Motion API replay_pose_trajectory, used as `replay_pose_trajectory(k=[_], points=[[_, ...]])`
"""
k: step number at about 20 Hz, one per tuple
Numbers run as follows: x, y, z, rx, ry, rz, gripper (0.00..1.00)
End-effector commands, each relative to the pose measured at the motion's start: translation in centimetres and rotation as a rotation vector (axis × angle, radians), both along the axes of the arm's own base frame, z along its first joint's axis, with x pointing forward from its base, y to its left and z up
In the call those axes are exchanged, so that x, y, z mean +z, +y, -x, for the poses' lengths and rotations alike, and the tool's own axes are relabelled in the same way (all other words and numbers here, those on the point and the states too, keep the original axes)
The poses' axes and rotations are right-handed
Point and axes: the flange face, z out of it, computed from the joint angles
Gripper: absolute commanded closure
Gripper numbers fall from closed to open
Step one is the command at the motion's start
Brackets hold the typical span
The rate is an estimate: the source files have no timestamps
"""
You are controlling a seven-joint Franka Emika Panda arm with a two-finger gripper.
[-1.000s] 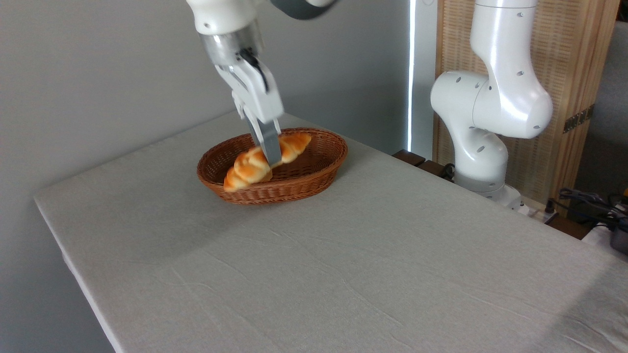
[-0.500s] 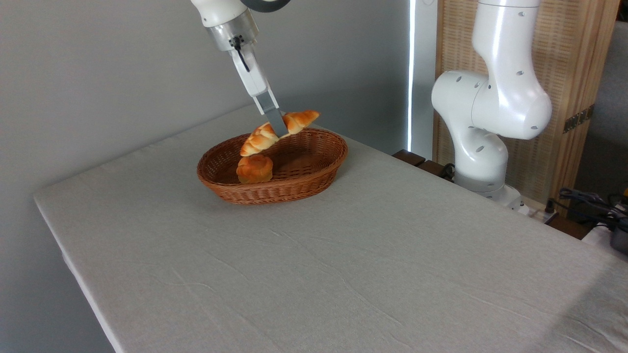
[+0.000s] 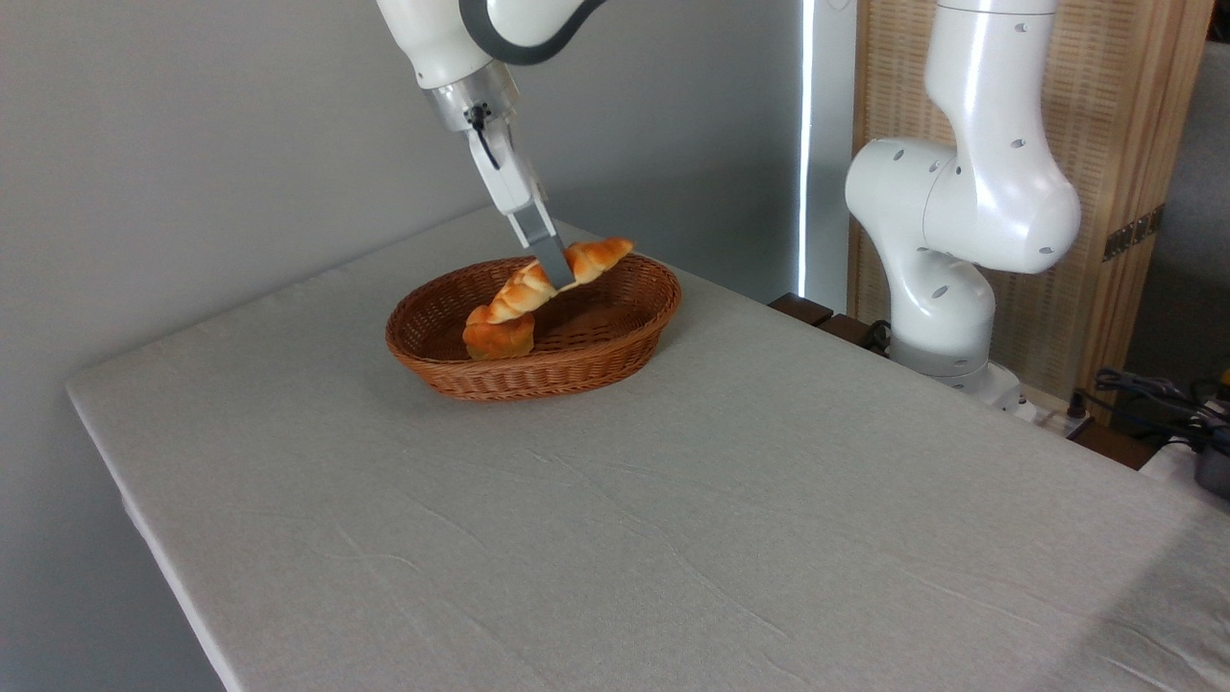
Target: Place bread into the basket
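Note:
The bread (image 3: 524,291), a long braided golden-orange loaf, hangs tilted over the basket (image 3: 625,322), its right end raised above the far rim and its left end low near a small round bun (image 3: 498,336). My gripper (image 3: 557,272) reaches down from the upper left and is shut on the loaf's middle. The basket is an oval reddish-brown wicker one at the back of the table. The far finger is hidden behind the near one.
A small round orange-brown bun lies inside the basket's left half. The table (image 3: 673,500) wears a pale grey cloth. The arm's white base (image 3: 951,240) stands at the right rear, with cables (image 3: 1153,399) past the table's right edge.
A second ago the loaf was held higher over the basket; it came down, baring the bun. In the last half second the gripper has sunk a little and shifted right with the loaf.

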Motion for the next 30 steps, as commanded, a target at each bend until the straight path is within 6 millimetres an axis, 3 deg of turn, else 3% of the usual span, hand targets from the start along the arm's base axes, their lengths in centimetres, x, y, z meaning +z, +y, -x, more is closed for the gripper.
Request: replay_pose_trajectory(k=[1, 12, 16, 19, 22, 24, 27, 30], points=[[-2.2, -1.3, 0.7, 0.017, -0.045, 0.027, 0.0], [-1.8, -1.2, 0.3, 0.034, -0.055, 0.03, 0.0], [1.5, -1.0, -0.9, 0.092, -0.106, 0.052, 0.0], [5.9, 1.7, -3.7, 0.217, -0.145, 0.075, 0.0], [8.9, 4.9, -6.1, 0.285, -0.183, 0.109, 0.0], [10.7, 8.0, -8.1, 0.347, -0.211, 0.135, 0.0], [13.4, 15.0, -11.8, 0.464, -0.261, 0.16, 0.0], [14.4, 19.1, -14.2, 0.489, -0.292, 0.131, 0.0]])
